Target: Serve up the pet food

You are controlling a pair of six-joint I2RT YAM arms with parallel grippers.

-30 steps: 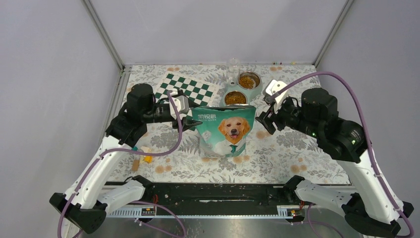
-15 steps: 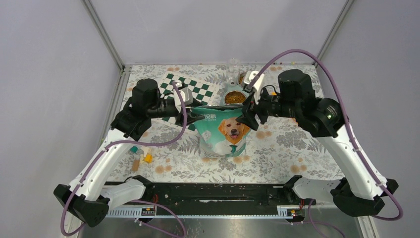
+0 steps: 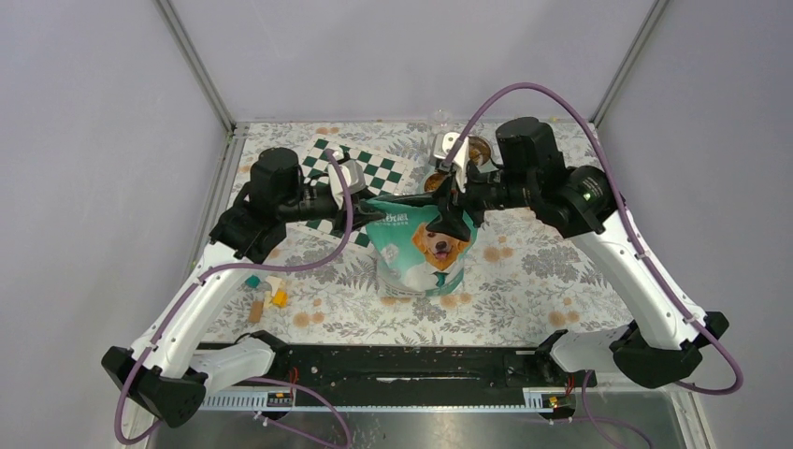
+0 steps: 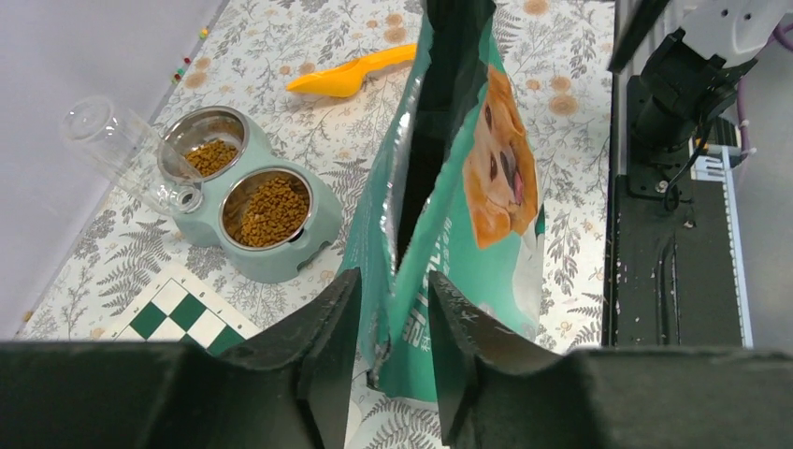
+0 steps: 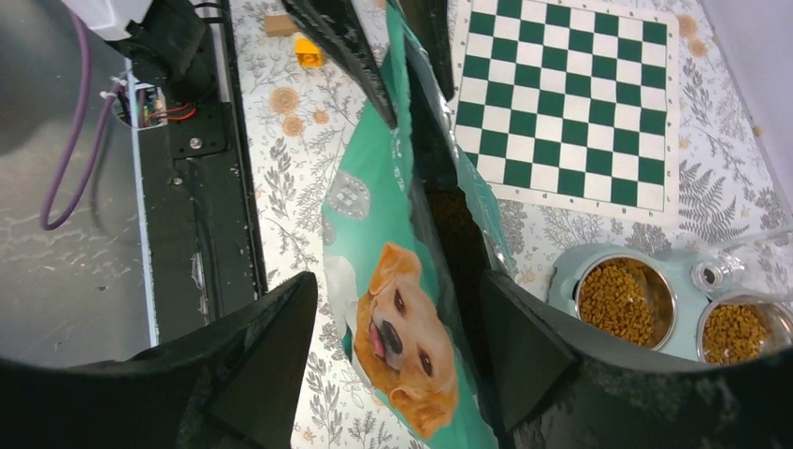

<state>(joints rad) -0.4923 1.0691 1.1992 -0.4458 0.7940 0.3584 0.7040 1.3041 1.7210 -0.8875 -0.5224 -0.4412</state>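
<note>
L gripper (image 3: 368, 219) maybe gripping teal bag (image 3: 421, 260) top; R gripper (image 3: 456, 213) over opposite side.

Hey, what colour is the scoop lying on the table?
The scoop is orange, seen best in the left wrist view.

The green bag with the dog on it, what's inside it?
Through the open top of the bag you can see a dark hollow with some brown pet food down low. How full it is is hidden behind the bag's sides.

Bowls (image 3: 487, 155) of pet food (image 3: 477, 150) mostly behind right arm (image 3: 561, 192), tiny blocks (image 3: 268, 297) — unidentifiable
</note>
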